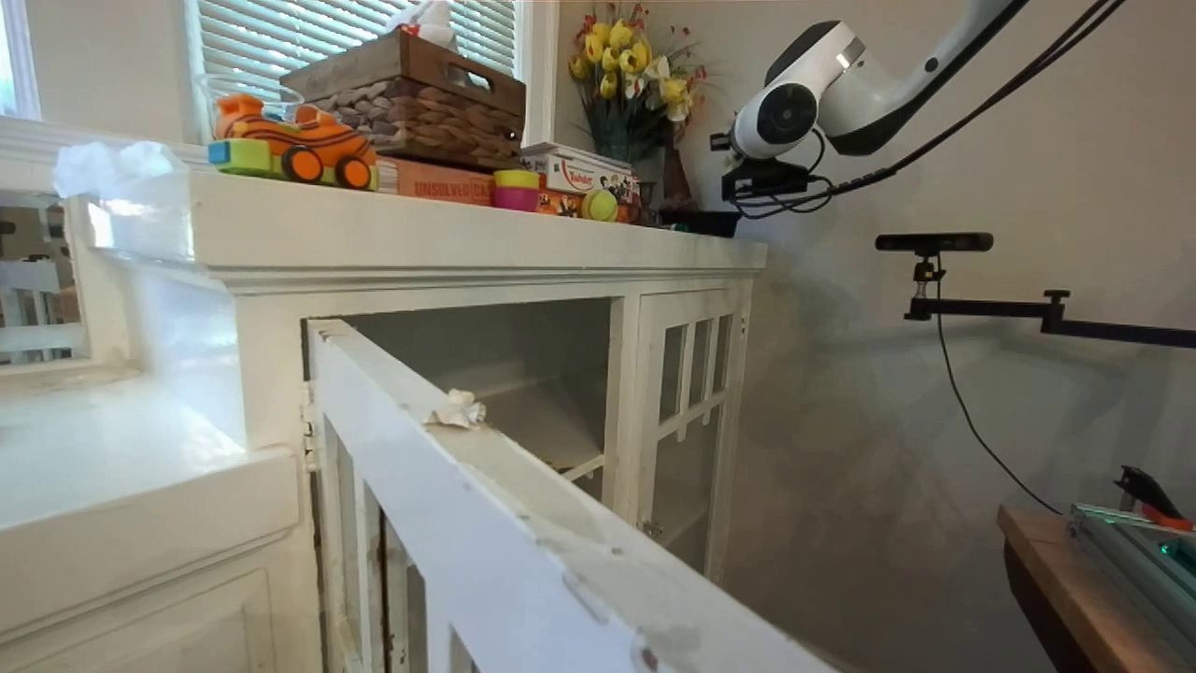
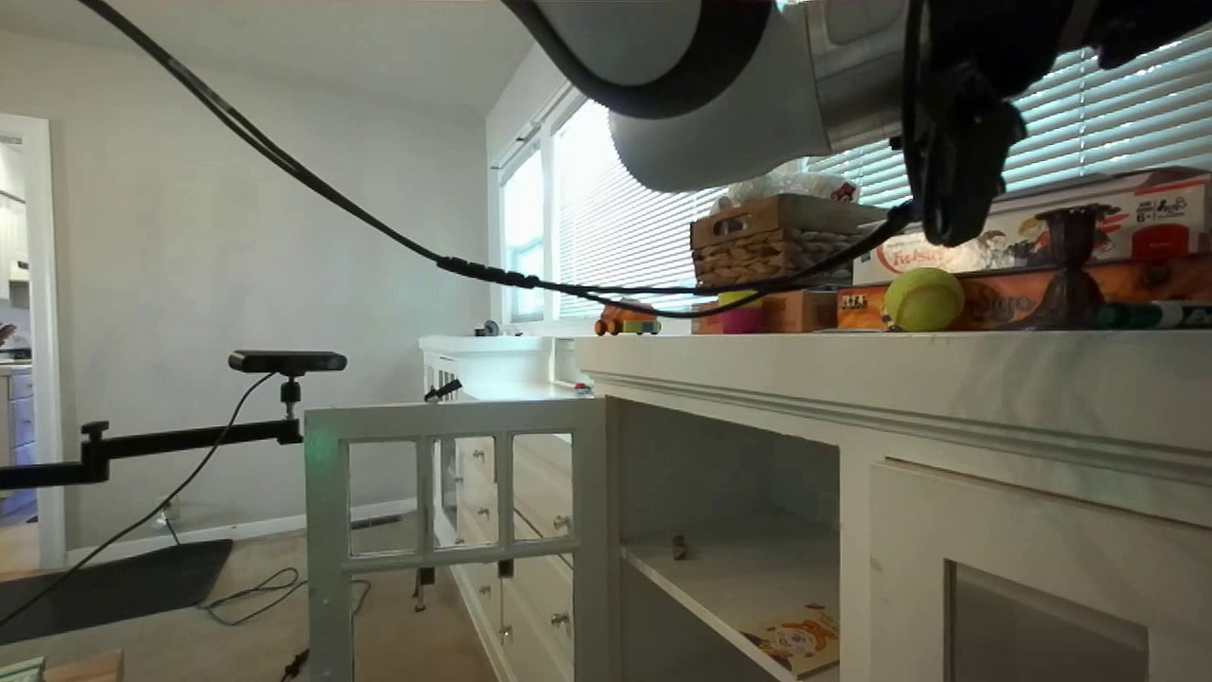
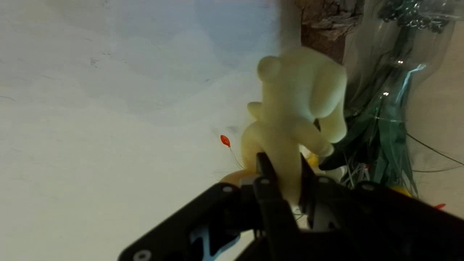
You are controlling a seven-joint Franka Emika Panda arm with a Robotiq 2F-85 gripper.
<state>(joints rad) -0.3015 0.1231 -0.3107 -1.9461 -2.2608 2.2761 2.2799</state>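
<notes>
Chipped door (image 1: 533,542) stands open below white ledge (image 1: 467,229), tool (image 3: 282,158) gripping figurine (image 3: 290,103) before wall (image 1: 841,430).

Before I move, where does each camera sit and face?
An exterior view: slightly above the open white wooden door, facing the white cabinet; white robot arm upper right.
An exterior view: level with the cabinet top, facing the door; round yellow ball right, arm overhead.
Wrist view: on the wrist, looking past black fingers holding a pale yellow animal figure; clear glass vase right.
Both exterior views share door, cabinet, ball, arm.
</notes>
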